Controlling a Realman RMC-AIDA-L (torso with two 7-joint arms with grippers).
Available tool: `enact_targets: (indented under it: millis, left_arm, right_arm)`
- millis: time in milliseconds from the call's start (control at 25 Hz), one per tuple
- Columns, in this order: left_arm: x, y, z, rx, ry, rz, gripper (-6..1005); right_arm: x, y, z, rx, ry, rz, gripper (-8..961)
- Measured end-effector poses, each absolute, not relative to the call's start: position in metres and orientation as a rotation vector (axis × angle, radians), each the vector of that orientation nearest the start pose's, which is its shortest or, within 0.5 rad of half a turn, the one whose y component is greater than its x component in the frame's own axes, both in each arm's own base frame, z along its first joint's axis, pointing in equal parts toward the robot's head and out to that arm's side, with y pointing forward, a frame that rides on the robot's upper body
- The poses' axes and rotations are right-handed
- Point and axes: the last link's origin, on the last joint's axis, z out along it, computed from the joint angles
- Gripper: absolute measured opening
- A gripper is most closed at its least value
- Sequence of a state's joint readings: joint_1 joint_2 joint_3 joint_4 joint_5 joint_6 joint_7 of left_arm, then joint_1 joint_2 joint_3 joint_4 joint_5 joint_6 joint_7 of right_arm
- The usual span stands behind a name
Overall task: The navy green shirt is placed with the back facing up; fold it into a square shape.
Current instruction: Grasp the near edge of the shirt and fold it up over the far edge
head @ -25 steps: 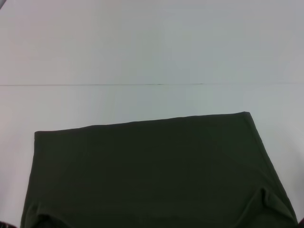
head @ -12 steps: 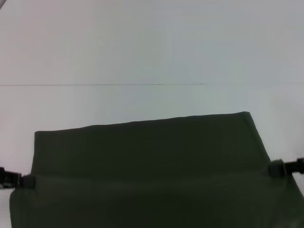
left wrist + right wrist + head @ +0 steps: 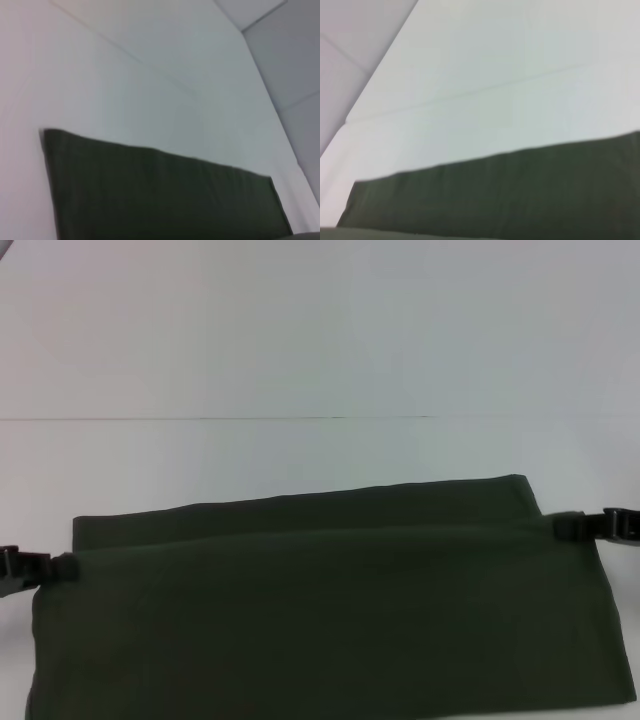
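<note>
Two black grippers, the left gripper (image 3: 62,567) and the right gripper (image 3: 560,526), show only their tips at the head view's side edges, each clenched on a corner of the large dark olive-green cotton shirt (image 3: 330,620), whose near part runs off the frame's lower edge. Compared with half a second ago, the lifted edge has travelled farther over the white table (image 3: 300,350), leaving just a narrow strip of the lower layer uncovered beyond it.
</note>
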State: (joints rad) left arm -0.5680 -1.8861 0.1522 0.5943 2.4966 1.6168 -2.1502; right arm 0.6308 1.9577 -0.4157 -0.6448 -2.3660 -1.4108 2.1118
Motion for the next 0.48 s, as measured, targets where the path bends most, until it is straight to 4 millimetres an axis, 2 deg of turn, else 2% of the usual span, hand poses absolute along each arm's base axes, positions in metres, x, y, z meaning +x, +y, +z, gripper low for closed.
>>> enact_targets:
  millis: [240, 480]
  left_arm:
    - [-0.342, 0.338, 0.081, -2.069, -1.742, -0.668, 44]
    - [-0.339, 0.355, 0.079, -2.013, -1.684, -0.696, 46]
  right_arm:
    - [0.303, 0.388, 0.059, -2.163, 1.493, 0.548, 31]
    - [0.294, 0.405, 0.06, -2.123, 1.44, 0.566, 31]
